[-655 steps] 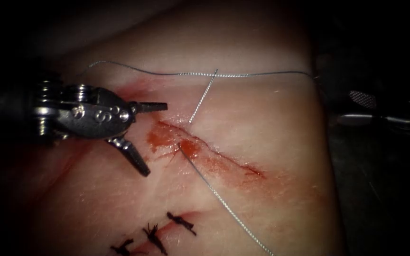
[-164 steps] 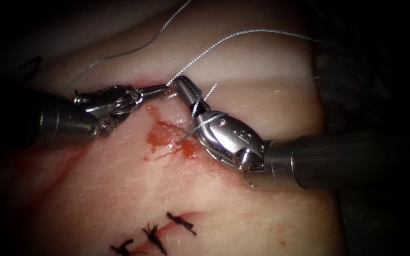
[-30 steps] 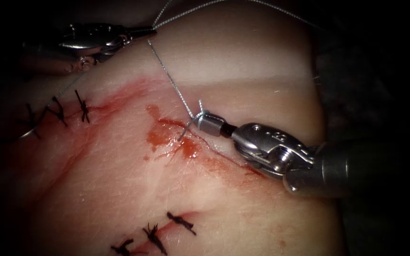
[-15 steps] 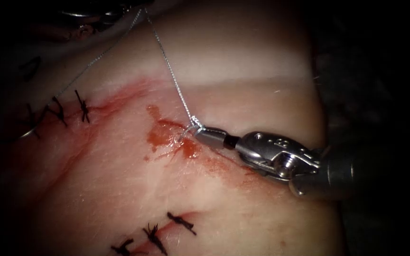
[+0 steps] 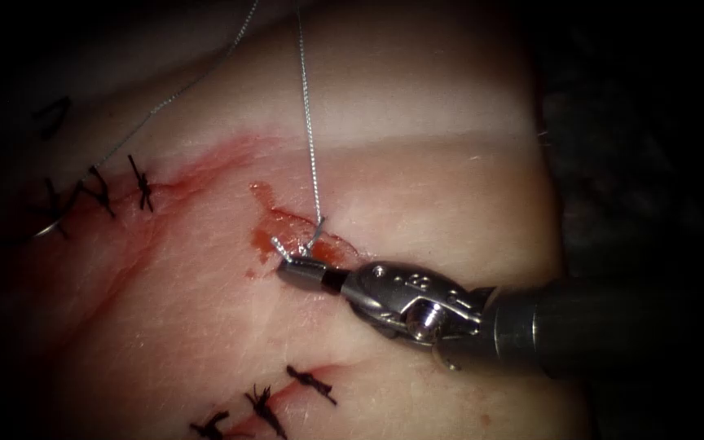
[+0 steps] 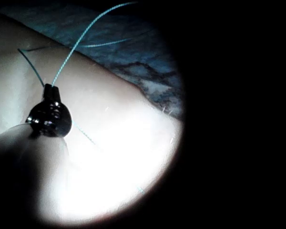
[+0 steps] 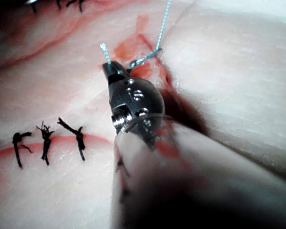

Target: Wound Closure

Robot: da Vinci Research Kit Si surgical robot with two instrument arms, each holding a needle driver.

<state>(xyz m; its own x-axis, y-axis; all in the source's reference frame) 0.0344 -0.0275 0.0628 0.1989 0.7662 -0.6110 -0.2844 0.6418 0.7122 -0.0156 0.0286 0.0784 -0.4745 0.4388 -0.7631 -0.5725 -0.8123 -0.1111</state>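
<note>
My right tool (image 5: pixel 285 267) comes in from the right and lies low across the cut (image 5: pixel 337 246) in the tissue (image 5: pixel 417 179), its jaws shut on the thread's short free end (image 5: pixel 279 247) just left of the cut. From the cut, the thread (image 5: pixel 307 122) runs taut and nearly straight up. The same grip appears in the right wrist view, with the tool (image 7: pixel 112 67) pinching the short end (image 7: pixel 105 49) beside the red fluid (image 7: pixel 133 45). In the left wrist view my left tool (image 6: pixel 48 88) is held above pale tissue, shut on the thread (image 6: pixel 69 59).
Black finished stitches sit at the far left (image 5: pixel 142 182) and along the lower edge (image 5: pixel 311 381); they also appear in the right wrist view (image 7: pixel 46 139). A second slack thread strand (image 5: pixel 165 99) slants over the upper left tissue. Red fluid (image 5: pixel 266 240) stains the cut.
The right tool has swung down and left across the cut with the short thread end. The left tool has left the endoscope view upward, and the long strand has come upright and taut.
</note>
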